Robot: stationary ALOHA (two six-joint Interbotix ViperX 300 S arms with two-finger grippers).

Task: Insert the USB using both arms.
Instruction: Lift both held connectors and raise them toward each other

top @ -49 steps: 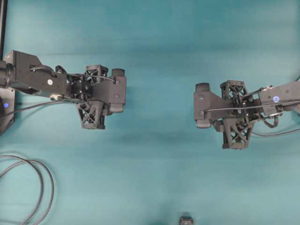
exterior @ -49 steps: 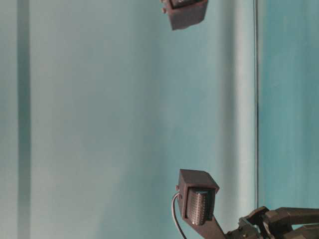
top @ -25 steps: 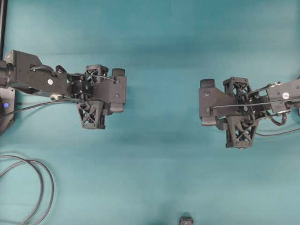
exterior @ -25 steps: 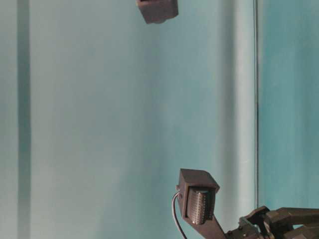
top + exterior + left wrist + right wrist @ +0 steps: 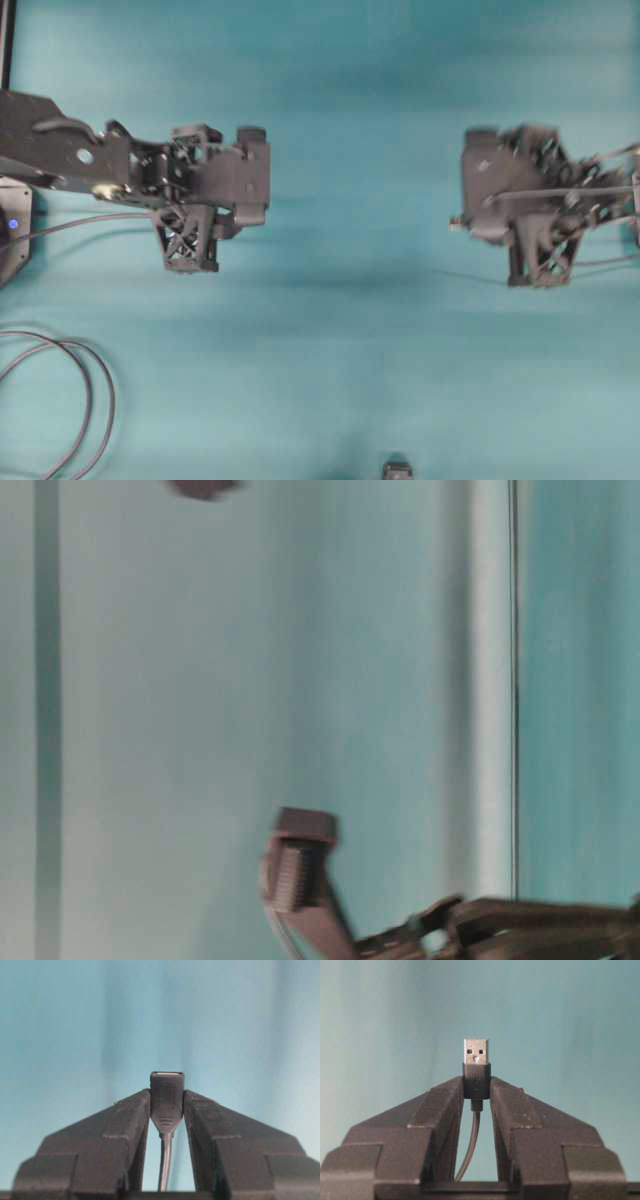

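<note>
Overhead exterior view: two black robot arms reach in from opposite edges of a plain teal table (image 5: 340,380), the left gripper (image 5: 252,178) on the left side and the right gripper (image 5: 480,185) on the right, both pointing mostly down, with a wide bare gap between them, well apart and at roughly the same height in the picture. The right arm is blurred. In the left wrist view, the left gripper's two dark fingers (image 5: 127,1125) are pinched narrowly on the socket end (image 5: 167,1097), a rounded dark housing whose open mouth points straight out beyond the fingertips, its thin cable trailing back between them. In the right wrist view, the right gripper's fingers (image 5: 445,1105) are likewise closed narrowly on the dark collar of the USB plug (image 5: 476,1067), with the silvery metal tip sticking out past the fingertips and its cable running back between the fingers. Each part's long axis lies along its own gripper's pointing direction, so plug and socket both point mostly down toward the table. Judging from this, the coming move depends on bringing the two tips together along one shared line; the left arm looks clearly nearer the middle. A looped grey cable (image 5: 70,400) lies at the lower left, apart from both.
</note>
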